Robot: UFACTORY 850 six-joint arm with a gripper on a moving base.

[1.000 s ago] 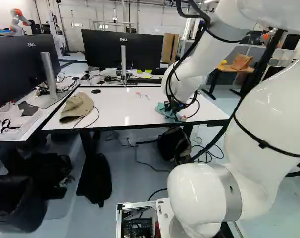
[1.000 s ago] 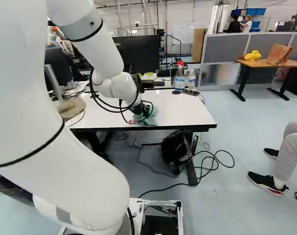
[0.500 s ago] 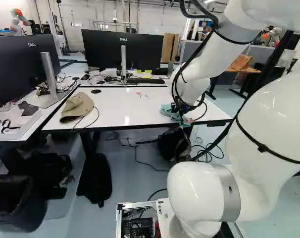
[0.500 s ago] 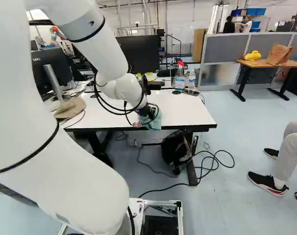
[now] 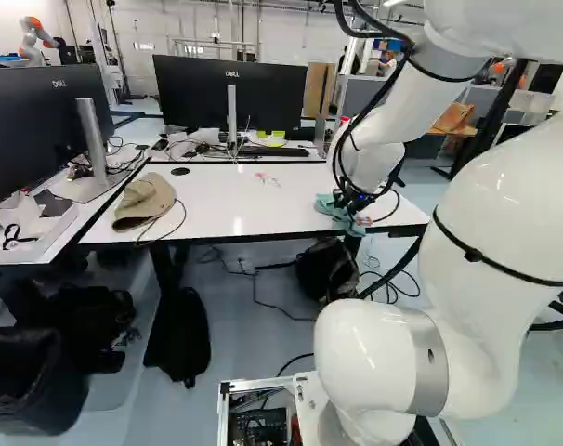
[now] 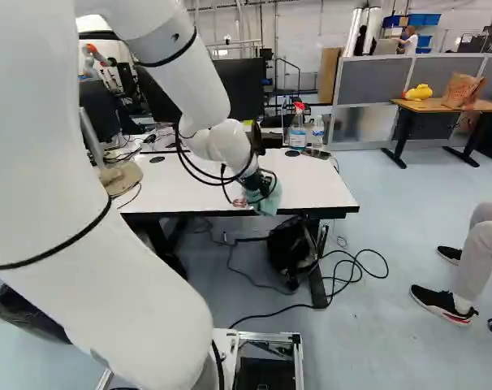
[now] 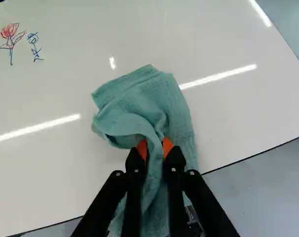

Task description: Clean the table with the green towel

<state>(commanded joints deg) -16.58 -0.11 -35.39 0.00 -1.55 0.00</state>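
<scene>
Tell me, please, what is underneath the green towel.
White tabletop shows around the green towel, which the gripper pinches. Whatever is directly beneath, marks or bare surface, is covered and cannot be seen.

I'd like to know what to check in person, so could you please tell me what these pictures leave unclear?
- Wrist view: any marks on the table under the green towel, hidden by the cloth.
- Wrist view: the towel's near end, partly behind the end effector and cut off by the edge.
- Left base view: the nearer monitor, cut off by the edge.
- Right base view: the spray bottle's label, too small.
</scene>
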